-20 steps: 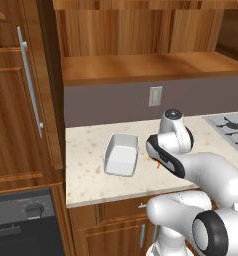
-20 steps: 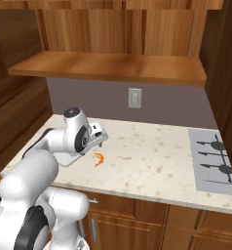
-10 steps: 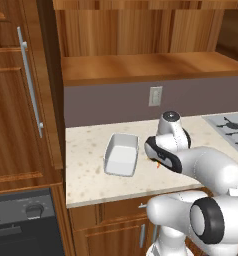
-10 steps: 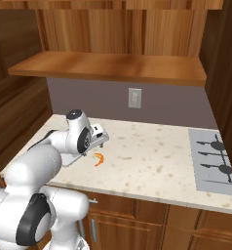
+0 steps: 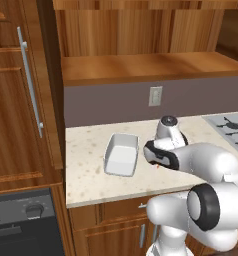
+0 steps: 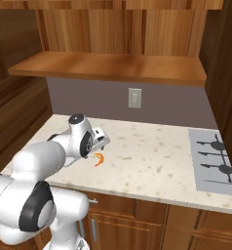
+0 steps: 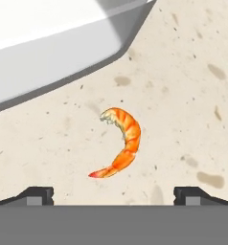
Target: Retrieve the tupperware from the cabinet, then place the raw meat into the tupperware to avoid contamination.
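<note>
- Left base view: white tupperware (image 5: 121,154) out on the speckled counter (image 5: 86,170), just left of the lowered hand; claw itself hidden behind the wrist, spread not readable here.
- Right base view: orange raw meat (image 6: 98,158) lying on the counter just beside the hand, tupperware hidden behind the arm.
- Hand view: claw (image 7: 113,194) spread wide, tips well apart, holding nothing and touching nothing; raw meat lying beyond the tips on bare counter, near the tupperware wall but apart from it.
</note>
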